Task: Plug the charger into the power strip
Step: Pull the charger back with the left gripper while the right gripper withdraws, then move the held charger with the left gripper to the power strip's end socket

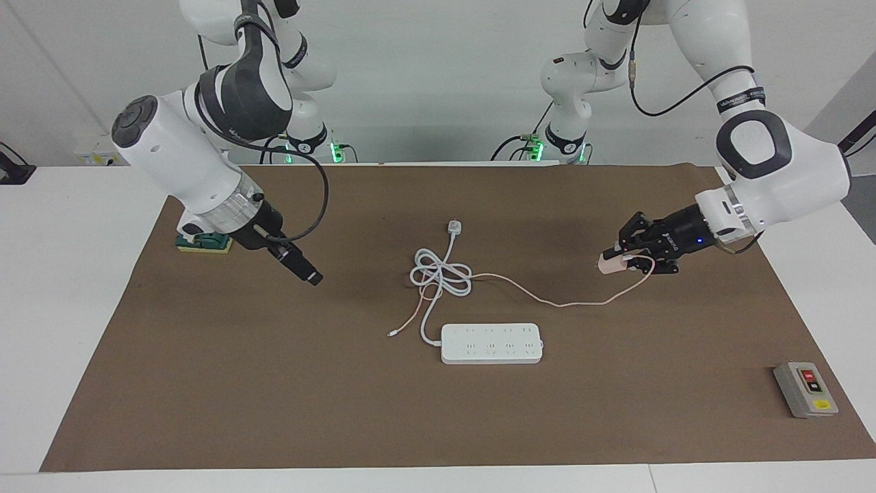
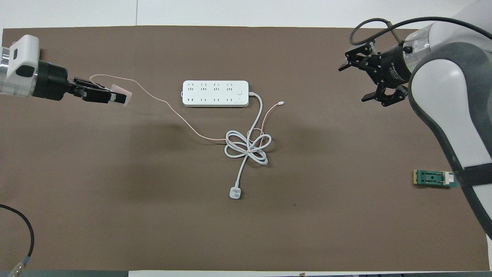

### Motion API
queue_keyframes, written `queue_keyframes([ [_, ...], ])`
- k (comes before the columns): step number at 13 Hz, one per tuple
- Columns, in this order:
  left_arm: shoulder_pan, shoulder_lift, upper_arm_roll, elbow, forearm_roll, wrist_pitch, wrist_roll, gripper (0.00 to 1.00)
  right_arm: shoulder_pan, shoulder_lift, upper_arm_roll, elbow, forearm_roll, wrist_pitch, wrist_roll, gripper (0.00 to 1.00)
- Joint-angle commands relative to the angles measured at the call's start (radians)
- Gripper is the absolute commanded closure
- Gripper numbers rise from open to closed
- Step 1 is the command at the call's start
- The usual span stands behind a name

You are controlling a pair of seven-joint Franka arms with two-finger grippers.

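Glossy white plastic power strip on a matt brown paper-like mat.
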Motion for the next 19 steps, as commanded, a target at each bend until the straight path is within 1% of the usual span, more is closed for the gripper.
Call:
queue_keyframes([
  [1, -0.098, 0.047, 0.004, 0.053, 0.14, 0.095, 0.027, 1.0, -0.044, -0.046, 0.01, -0.016, -0.135, -0.03, -0.387, 0.0],
  [2, -0.135, 0.048, 0.004, 0.051, 0.189, 0.137, 0.092, 1.0, -0.051, -0.062, 0.01, -0.016, -0.193, -0.031, -0.559, 0.0],
  [3, -0.158, 0.05, 0.004, 0.051, 0.213, 0.178, 0.147, 1.0, -0.053, -0.085, 0.01, -0.021, -0.233, -0.039, -0.678, 0.0],
  [4, -0.183, 0.056, 0.005, 0.05, 0.24, 0.221, 0.173, 1.0, -0.059, -0.127, 0.009, -0.033, -0.241, -0.072, -0.706, 0.0],
  [5, -0.2, 0.061, 0.005, 0.049, 0.3, 0.244, 0.204, 1.0, -0.067, -0.167, 0.009, -0.041, -0.255, -0.132, -0.707, 0.0],
  [6, -0.205, 0.07, 0.002, 0.051, 0.376, 0.271, 0.282, 1.0, -0.067, -0.207, 0.009, -0.047, -0.286, -0.199, -0.707, 0.0],
  [7, -0.215, 0.071, 0.002, 0.051, 0.415, 0.309, 0.367, 1.0, -0.068, -0.243, 0.009, -0.057, -0.298, -0.264, -0.71, 0.0],
  [8, -0.22, 0.078, 0.005, 0.051, 0.438, 0.358, 0.431, 1.0, -0.068, -0.27, 0.009, -0.076, -0.303, -0.308, -0.71, 0.0],
  [10, -0.243, 0.081, 0.004, 0.039, 0.535, 0.453, 0.504, 1.0, -0.064, -0.284, 0.012, -0.099, -0.355, -0.327, -0.717, 0.0],
  [12, -0.273, 0.085, 0.005, 0.019, 0.555, 0.533, 0.516, 1.0, -0.061, -0.284, 0.012, -0.094, -0.381, -0.323, -0.752, 0.0],
  [14, -0.307, 0.079, 0.005, -0.018, 0.555, 0.547, 0.508, 1.0, -0.064, -0.284, 0.012, -0.084, -0.381, -0.31, -0.759, 0.0],
  [16, -0.342, 0.065, 0.004, -0.084, 0.555, 0.587, 0.482, 1.0, -0.071, -0.293, 0.012, -0.08, -0.376, -0.316, -0.759, 0.0],
  [18, -0.379, 0.058, 0.004, -0.144, 0.555, 0.614, 0.453, 1.0, -0.073, -0.301, 0.012, -0.084, -0.373, -0.349, -0.759, 0.0],
  [19, -0.392, 0.061, 0.005, -0.147, 0.557, 0.605, 0.456, 1.0, -0.073, -0.304, 0.01, -0.085, -0.373, -0.365, -0.759, 0.0],
])
